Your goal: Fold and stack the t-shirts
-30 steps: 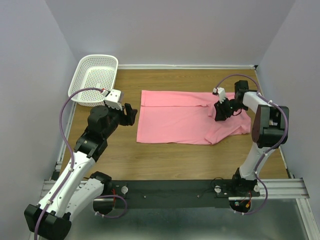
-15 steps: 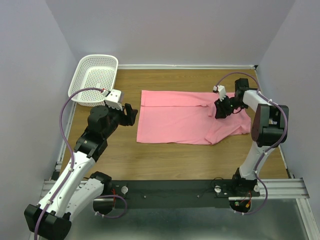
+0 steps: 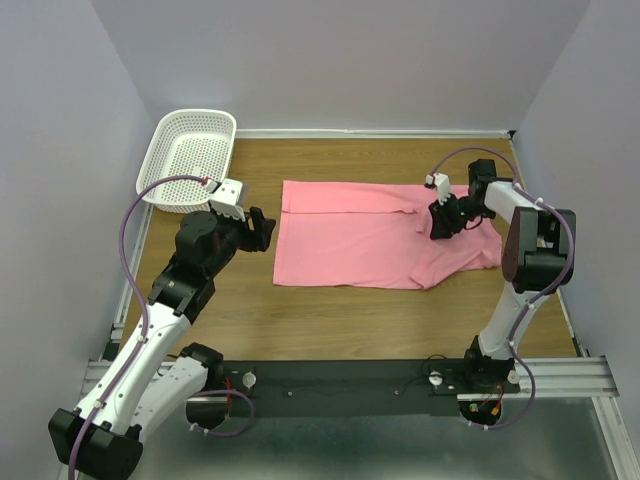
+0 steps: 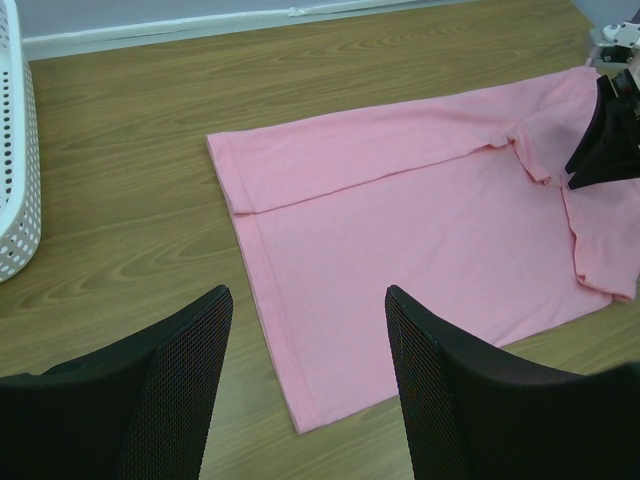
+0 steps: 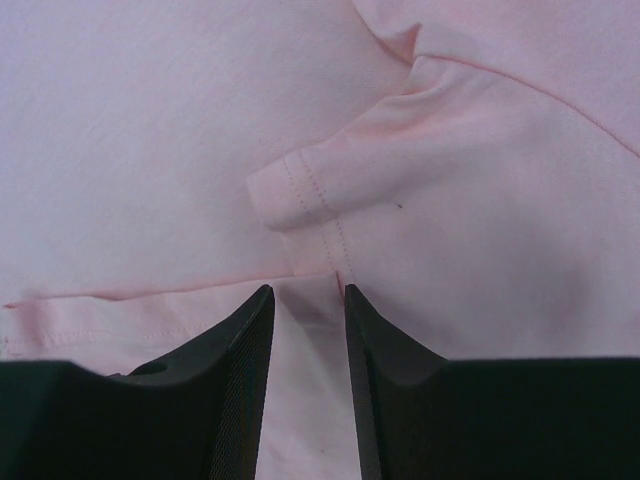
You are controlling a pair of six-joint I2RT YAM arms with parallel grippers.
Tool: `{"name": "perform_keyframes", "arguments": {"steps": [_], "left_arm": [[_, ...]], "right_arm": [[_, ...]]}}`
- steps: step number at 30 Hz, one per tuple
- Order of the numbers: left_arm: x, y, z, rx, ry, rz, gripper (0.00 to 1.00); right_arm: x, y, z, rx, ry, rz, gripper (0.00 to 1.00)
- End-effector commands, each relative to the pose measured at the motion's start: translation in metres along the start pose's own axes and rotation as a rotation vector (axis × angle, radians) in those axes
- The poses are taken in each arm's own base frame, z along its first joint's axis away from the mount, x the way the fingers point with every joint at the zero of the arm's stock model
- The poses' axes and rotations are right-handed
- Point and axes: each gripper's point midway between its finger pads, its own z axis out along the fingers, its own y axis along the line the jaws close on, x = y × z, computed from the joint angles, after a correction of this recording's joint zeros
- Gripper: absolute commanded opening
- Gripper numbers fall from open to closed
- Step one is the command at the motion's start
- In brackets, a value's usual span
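T-shirt (image 3: 370, 235): one pink short-sleeved t-shirt is spread flat on the wood. It lies directly under the right pincer and reaches across toward the left pincer. Its far long edge is folded over into a narrow band.
Sleeve (image 5: 300, 190): a short sleeve with a double-stitched hem is seen just beyond the right pincer's fingertips, folded in over the body of the t-shirt.
Near right corner: on the near side of the right pincer the cloth is rumpled, and a flap is pushed out past the straight near hem.
Right pincer (image 3: 441, 228): it is pointed down onto the right part of the t-shirt. Its jaws are set a narrow way apart and pink cloth is seen in the gap. Whether that cloth is pinched cannot be told.
Left pincer (image 3: 262, 230): it is released, with the jaws held wide and nothing between them. It is held just off the left edge of the t-shirt and is aimed across the cloth.
Basket (image 3: 190, 155): a white mesh basket is placed beyond the left pincer and to its left, at the far left corner. The basket is well apart from the t-shirt.
Tabletop (image 3: 330, 310): wood-grained boards are seen under everything, and the tabletop is closed in by pale walls beyond and outside both pincers.
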Motion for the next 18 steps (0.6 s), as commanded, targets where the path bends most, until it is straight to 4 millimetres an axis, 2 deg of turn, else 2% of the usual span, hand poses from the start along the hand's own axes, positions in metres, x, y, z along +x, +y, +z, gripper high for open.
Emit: {"name": "perform_keyframes", "arguments": {"steps": [1, 6, 10, 14, 17, 18], "left_arm": [[0.003, -0.001, 0.002, 0.016, -0.003, 0.014, 0.71], [0.002, 0.0, 0.002, 0.016, -0.003, 0.014, 0.71], [0.002, -0.001, 0.001, 0.016, -0.006, 0.014, 0.71], [0.002, -0.001, 0.001, 0.016, -0.004, 0.014, 0.71], [0.002, 0.0, 0.002, 0.014, -0.003, 0.012, 0.71], [0.002, 0.0, 0.001, 0.014, -0.004, 0.009, 0.71]], "right_arm": [[0.009, 0.002, 0.009, -0.019, 0.032, 0.003, 0.42], [0.011, 0.001, 0.011, -0.019, 0.039, 0.009, 0.41], [0.008, 0.003, 0.009, -0.022, 0.028, 0.003, 0.29], [0.0, 0.004, 0.0, -0.006, 0.008, -0.016, 0.01], [-0.006, 0.006, -0.008, 0.009, -0.011, -0.026, 0.01], [-0.012, 0.006, -0.015, 0.027, -0.025, -0.038, 0.01]]}}
